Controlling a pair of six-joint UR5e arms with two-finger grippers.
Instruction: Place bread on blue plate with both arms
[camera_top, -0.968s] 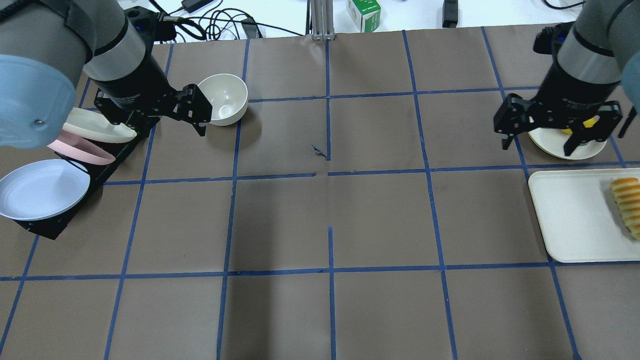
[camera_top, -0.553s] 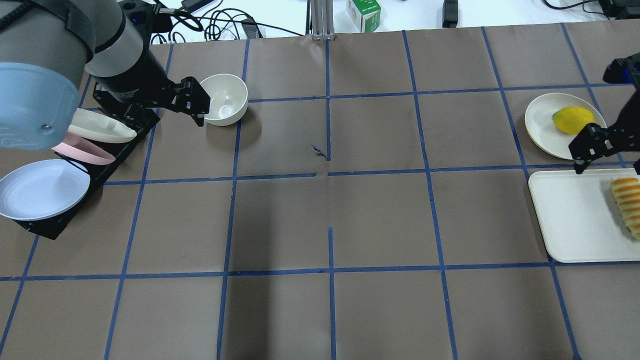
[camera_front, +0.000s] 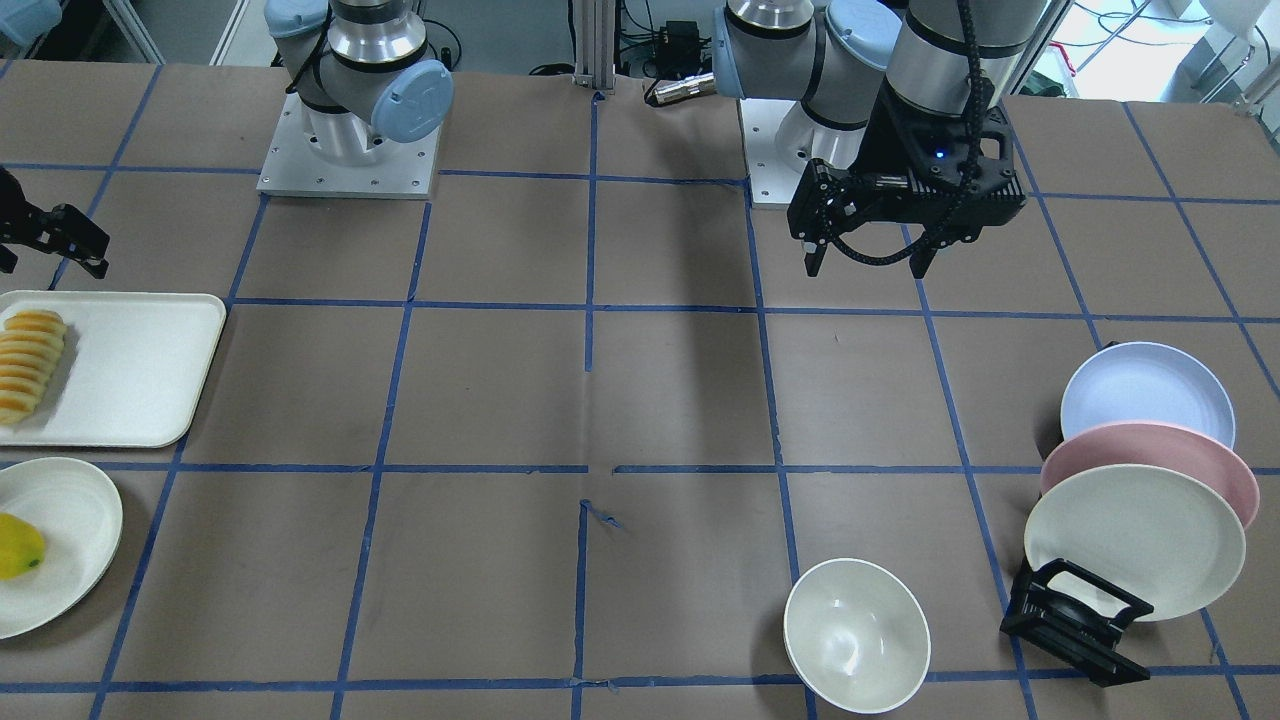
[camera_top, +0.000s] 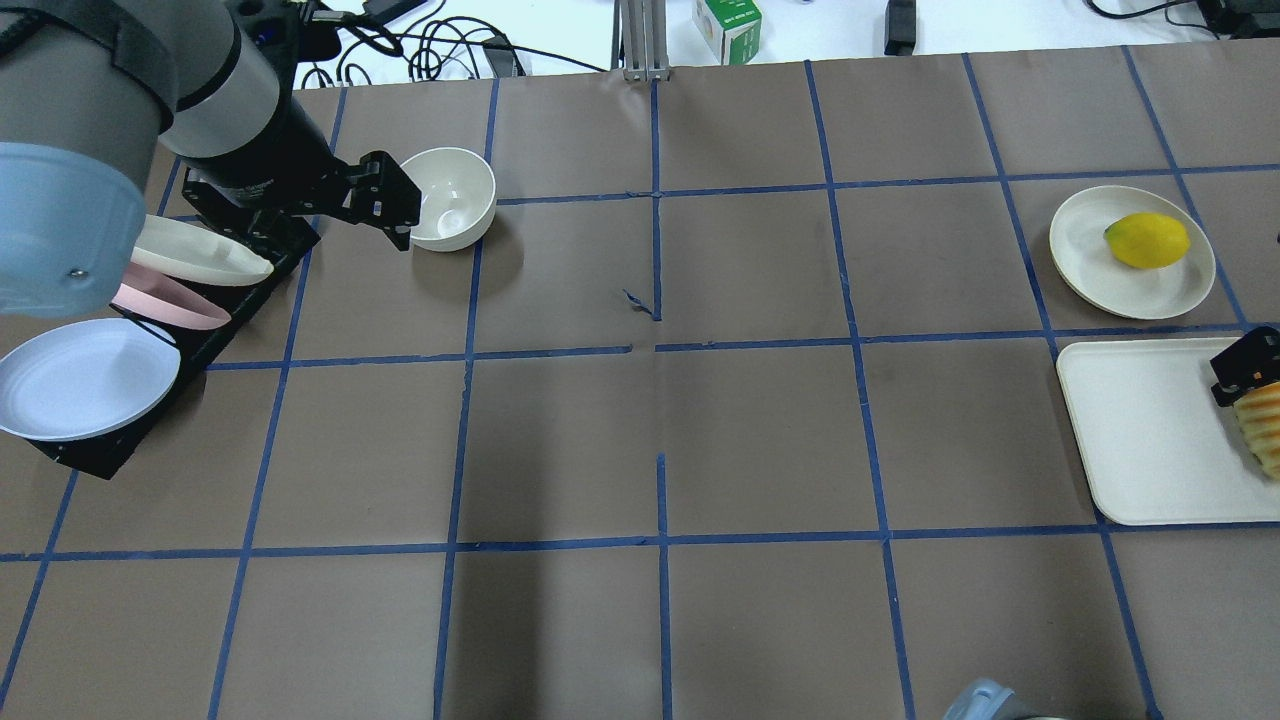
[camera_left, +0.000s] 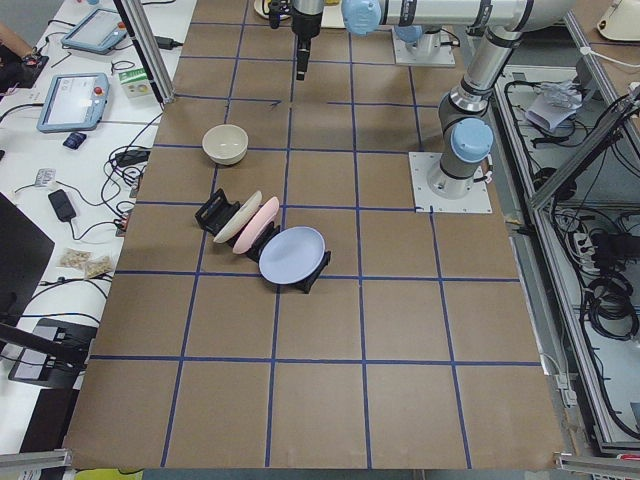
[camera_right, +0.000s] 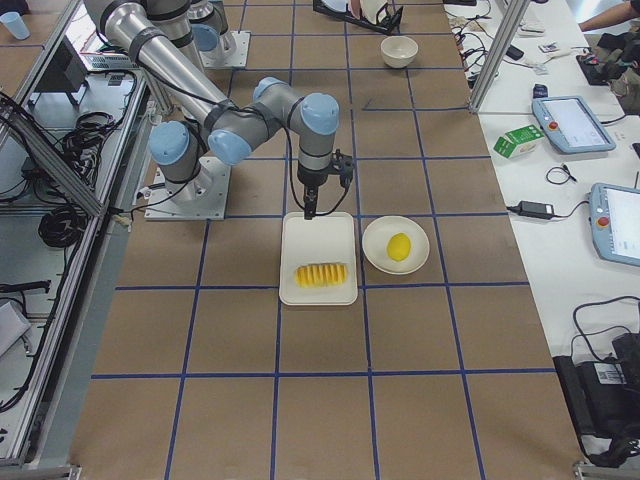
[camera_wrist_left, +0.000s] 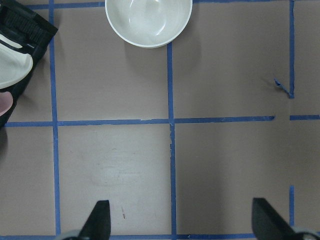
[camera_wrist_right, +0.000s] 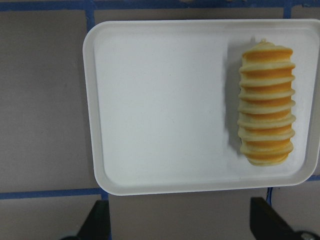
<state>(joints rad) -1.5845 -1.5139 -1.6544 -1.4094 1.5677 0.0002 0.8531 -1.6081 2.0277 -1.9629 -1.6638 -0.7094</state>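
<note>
The bread (camera_wrist_right: 266, 122) lies on a white tray (camera_wrist_right: 165, 100), along the tray's side furthest from the table's middle; it also shows in the front view (camera_front: 30, 365) and the overhead view (camera_top: 1262, 425). My right gripper (camera_wrist_right: 182, 225) is open and empty, hovering above the tray's edge on the robot's side (camera_front: 50, 262). The blue plate (camera_front: 1145, 392) leans in a black rack (camera_front: 1075, 620) at the other end of the table (camera_top: 85, 378). My left gripper (camera_front: 866, 272) is open and empty, high above the table and apart from the plate (camera_wrist_left: 182, 222).
A pink plate (camera_front: 1150, 470) and a cream plate (camera_front: 1135, 540) lean in the same rack. A white bowl (camera_top: 455, 195) stands beside the rack. A yellow fruit (camera_top: 1147, 240) lies on a cream plate (camera_top: 1085, 250) next to the tray.
My right gripper has moved from above the fruit plate toward the robot and outward, to the tray's edge by the bread. My left gripper has barely shifted.
</note>
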